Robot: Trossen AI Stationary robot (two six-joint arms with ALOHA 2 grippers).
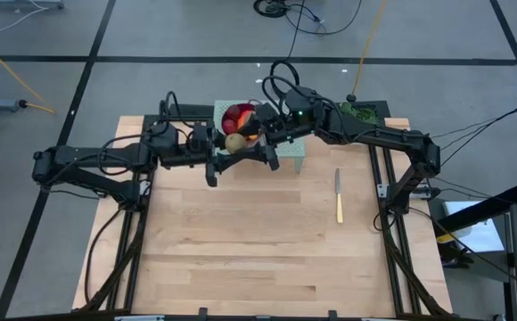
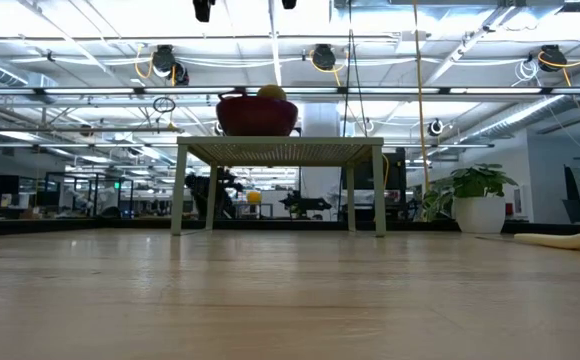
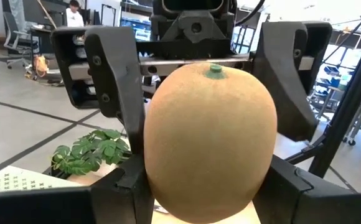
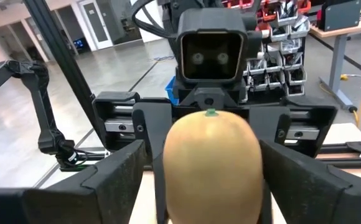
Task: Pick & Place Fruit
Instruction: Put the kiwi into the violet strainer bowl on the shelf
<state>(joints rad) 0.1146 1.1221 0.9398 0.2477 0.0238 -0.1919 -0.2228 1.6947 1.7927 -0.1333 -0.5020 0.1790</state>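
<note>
While in left end effector (image 3: pixel 205 180), fruit (image 3: pixel 208 118)

Fruit (image 1: pixel 234 141) between both tools, knife (image 1: pixel 338 195) rightward

A light wooden table (image 1: pixel 241 250) carries a small pale green stand (image 2: pixel 280 152) at its far edge (a dark red bowl (image 2: pixel 257 116) sits on top) and a yellow-handled knife (image 1: pixel 338 196) toward the right

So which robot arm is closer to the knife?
The right. The right gripper is above the table's back, the knife lying on its own side of the table. The left gripper faces it from the other side, farther from the knife.
</note>
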